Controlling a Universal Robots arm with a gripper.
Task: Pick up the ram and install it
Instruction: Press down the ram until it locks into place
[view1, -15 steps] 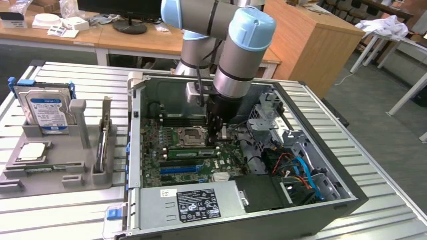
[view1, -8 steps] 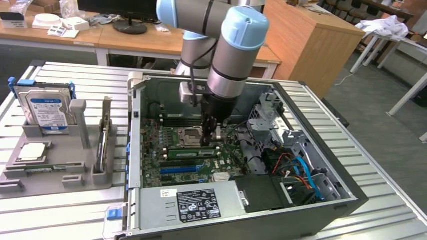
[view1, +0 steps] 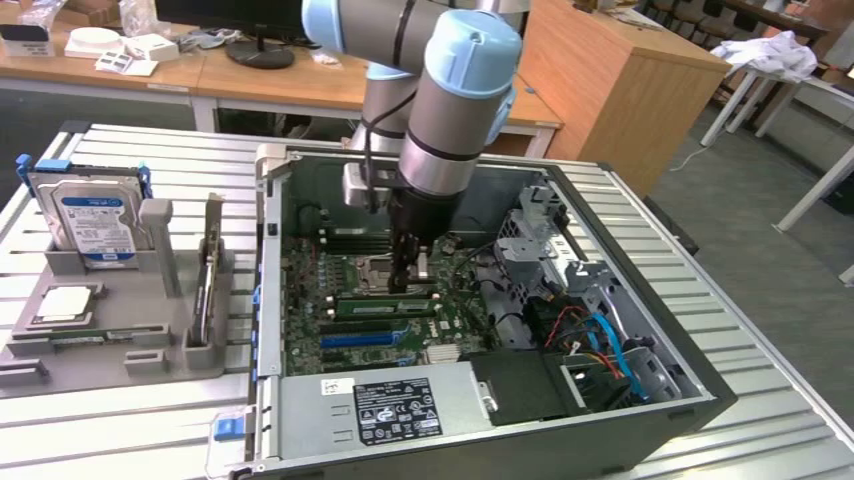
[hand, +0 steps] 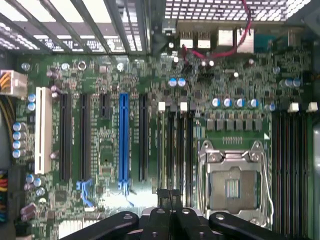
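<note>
- The ram shows in the exterior view as a long green stick lying along a memory slot on the motherboard, inside the open computer case.
- It sits just beside the processor socket, on the side towards the blue expansion slot.
- The pincer stands upright directly over the stick, its tips pressed together and down at the stick's top edge. Whether they pinch the stick or only rest on it cannot be told.
- In the wrist view the pincer hangs over the bank of black memory slots with white latches. The open processor socket lies on one side of that bank, and a blue slot and a white slot lie further off on the other.
- A silver power supply with a black label fills the near corner of the case. Blue and orange cables run through the bay on the exterior view's right.
- Outside the case, on the exterior view's left, a grey holder rests on the ribbed metal counter.
- The holder carries a blue-labelled hard drive standing upright and a square silver processor chip lying flat.
</note>
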